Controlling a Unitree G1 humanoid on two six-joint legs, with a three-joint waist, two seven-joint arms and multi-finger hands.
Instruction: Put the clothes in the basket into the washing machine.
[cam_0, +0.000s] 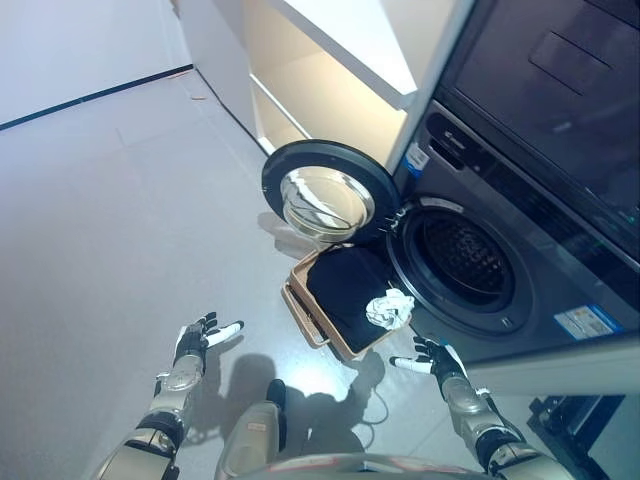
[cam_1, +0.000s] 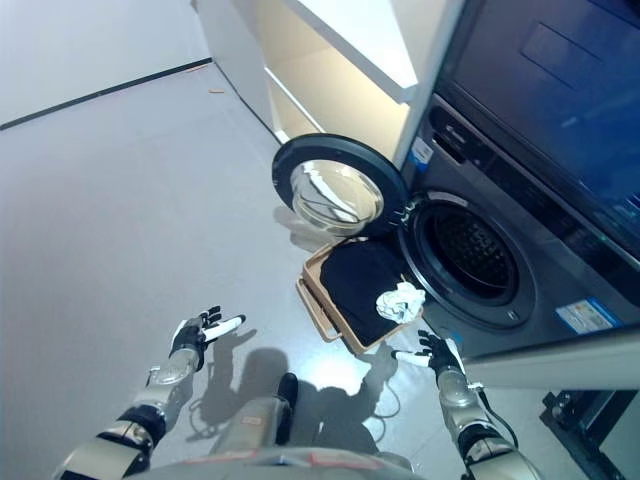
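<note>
Left eye view: our right hand is the one closer to the clothes.

Going left to right, our left hand (cam_0: 196, 340) hangs over bare floor with fingers spread and holds nothing, well apart from the basket (cam_0: 300, 305). The basket sits on the floor under the open round door (cam_0: 325, 190), just in front of the washing machine (cam_0: 465, 262). Dark clothes (cam_0: 345, 285) and a white cloth (cam_0: 390, 308) lie inside it. Our right hand (cam_0: 432, 356) is open too, just below the basket's near corner, so we think it should reach up and a bit left.
</note>
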